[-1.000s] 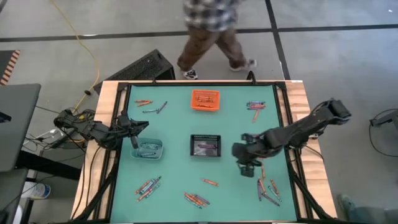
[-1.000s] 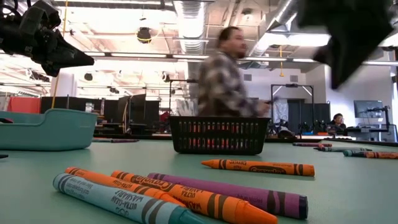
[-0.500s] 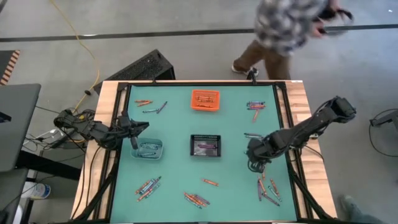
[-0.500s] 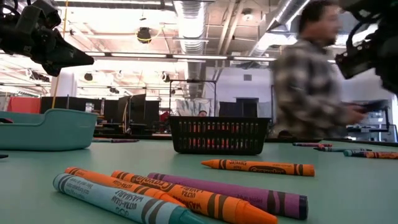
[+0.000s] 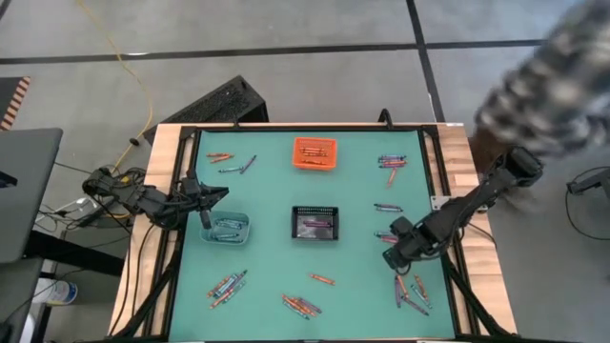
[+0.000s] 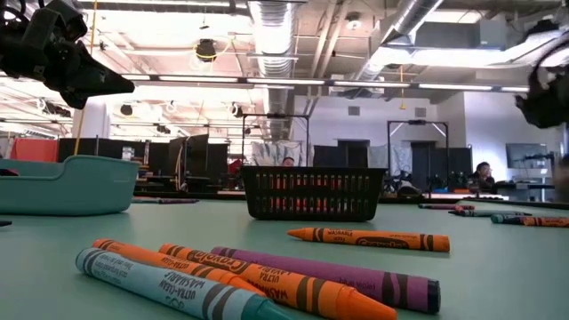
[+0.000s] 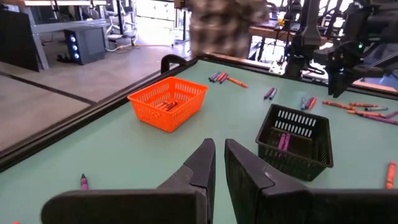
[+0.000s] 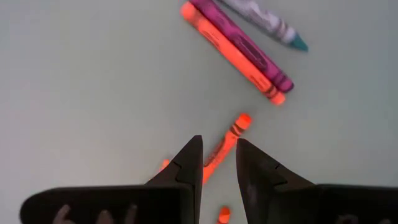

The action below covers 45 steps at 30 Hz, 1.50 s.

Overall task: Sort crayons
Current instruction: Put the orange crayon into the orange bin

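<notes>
Crayons (image 5: pixel 303 306) are scattered in small groups across the green table (image 5: pixel 276 267), with some lodged in the orange bin (image 5: pixel 315 152), black bin (image 5: pixel 315 222) and teal bin (image 5: pixel 225 229). The right gripper (image 5: pixel 398 262) is held low over an orange crayon (image 8: pixel 227 142), fingers (image 8: pixel 186 162) slightly parted with nothing gripped. The left gripper (image 5: pixel 222 191) is held beside the teal bin, fingers closed and empty.

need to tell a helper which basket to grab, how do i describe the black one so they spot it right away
Start at the green table and look to its very middle. There sits the black basket, a small mesh box with purple crayons lying inside. The orange basket stands toward the far edge and the teal bin near the left gripper; this is the only dark one, and the only one dead centre.
</notes>
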Motion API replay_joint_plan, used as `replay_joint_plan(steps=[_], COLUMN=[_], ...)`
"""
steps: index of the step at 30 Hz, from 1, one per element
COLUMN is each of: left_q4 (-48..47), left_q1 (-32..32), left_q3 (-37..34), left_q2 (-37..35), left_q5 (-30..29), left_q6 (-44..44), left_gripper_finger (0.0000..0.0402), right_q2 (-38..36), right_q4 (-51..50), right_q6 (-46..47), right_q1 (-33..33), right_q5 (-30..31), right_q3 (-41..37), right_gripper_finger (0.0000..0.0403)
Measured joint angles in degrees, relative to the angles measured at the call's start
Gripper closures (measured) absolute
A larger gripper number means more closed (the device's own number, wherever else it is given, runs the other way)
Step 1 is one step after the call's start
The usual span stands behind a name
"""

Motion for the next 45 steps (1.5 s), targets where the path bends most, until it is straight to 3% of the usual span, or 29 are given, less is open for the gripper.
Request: replay_joint_plan(steps=[12, 22, 31, 35, 45], left_q4=[0.00, -0.02, 0.01, 0.00, 0.00], left_q1=[0.00, 0.01, -0.01, 0.01, -0.01], left_q3=[0.00, 0.00, -0.02, -0.02, -0.02], left_q2=[0.00, 0.00, 0.00, 0.00, 0.00], left_q5=[-0.03, -0.03, 0.01, 0.02, 0.05], left_q6=[-0.02, -0.02, -0.02, -0.02, -0.02], left_gripper_finger=[0.0379, 0.0379, 0.0379, 0.0379, 0.0379], right_q2=[0.10, 8.49, 11.06, 9.40, 1.87], right_q4=[8.48, 9.44, 3.73, 3.49, 4.07], right_q6=[7.54, 6.71, 3.60, 0.29, -12.91], right_q1=[5.04, 4.95, 4.84, 4.84, 2.71], right_q5=[1.81, 1.81, 2.46, 6.53, 23.37], right_q3=[-4.90, -3.66, 1.42, 3.33, 7.44], right_gripper_finger=[0.0310, 0.0311, 0.0368, 0.0396, 0.0395])
